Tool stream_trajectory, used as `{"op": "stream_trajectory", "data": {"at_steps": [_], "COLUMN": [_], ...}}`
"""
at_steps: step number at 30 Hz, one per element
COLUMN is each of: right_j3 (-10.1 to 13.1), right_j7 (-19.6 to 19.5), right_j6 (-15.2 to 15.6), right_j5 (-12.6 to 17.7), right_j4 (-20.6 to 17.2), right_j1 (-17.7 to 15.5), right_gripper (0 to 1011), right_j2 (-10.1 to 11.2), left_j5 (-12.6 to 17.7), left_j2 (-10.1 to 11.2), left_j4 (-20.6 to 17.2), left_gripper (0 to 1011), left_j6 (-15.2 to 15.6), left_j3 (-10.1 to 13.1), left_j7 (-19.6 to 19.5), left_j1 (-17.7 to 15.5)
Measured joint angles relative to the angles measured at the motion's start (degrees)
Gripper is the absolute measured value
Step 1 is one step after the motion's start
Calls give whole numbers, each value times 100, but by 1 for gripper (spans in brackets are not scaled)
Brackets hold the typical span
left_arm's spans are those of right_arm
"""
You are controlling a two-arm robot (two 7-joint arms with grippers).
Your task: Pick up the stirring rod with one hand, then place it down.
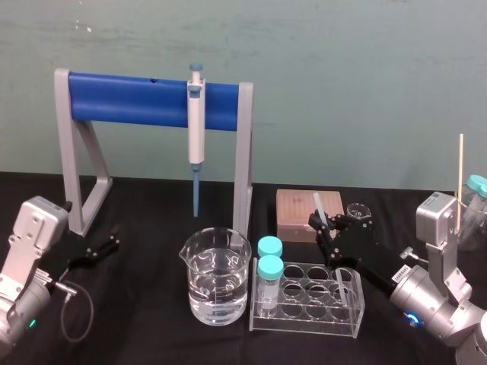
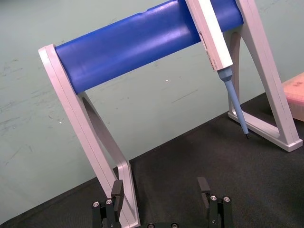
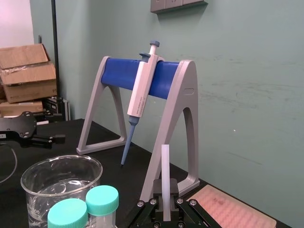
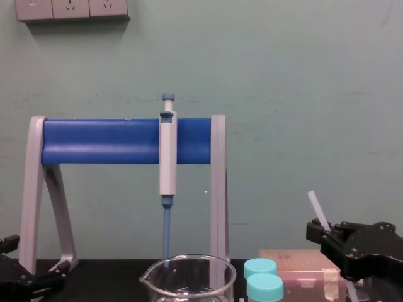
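**Evidently Rod Lifted; Put-Down Outstanding**

Right gripper (image 1: 326, 228) was found at 3 o'clock of the beaker (image 1: 215, 285). It sat above the far corner of the rack (image 1: 308, 304) and in front of the pink box (image 1: 297, 214). Its fingers were pinched on the rod (image 1: 319, 207) near the upper end, so much of the length hung below, the top leaning toward 11 o'clock. That lean kept the rod well apart from the stand (image 1: 243, 152) and pipette (image 1: 196, 129). The rod's lower part showed below the fingers.

Judged: pick-up done, placing not yet. The put-down would call for bare cloth away from the glassware. Left gripper (image 1: 106, 245) sat parked at 9 o'clock of the beaker, fingers spread, holding nothing.
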Motion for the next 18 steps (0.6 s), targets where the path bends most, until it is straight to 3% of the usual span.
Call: {"op": "stream_trajectory", "data": {"at_steps": [11, 18], "right_j3": [4, 8], "right_j7": [2, 7], "right_j6": [-18, -22], "right_j5": [5, 9], "right_j4": [-5, -5], "right_j1": [-1, -1], "right_gripper": [82, 324], "right_j2": [-1, -1], "left_j5": [0, 0], "left_j2": [0, 0], "left_j4": [0, 0], "left_gripper": [1000, 1000], "left_j6": [0, 0], "left_j3": [0, 0], "left_j7": [0, 0], "left_j1": [0, 0]}}
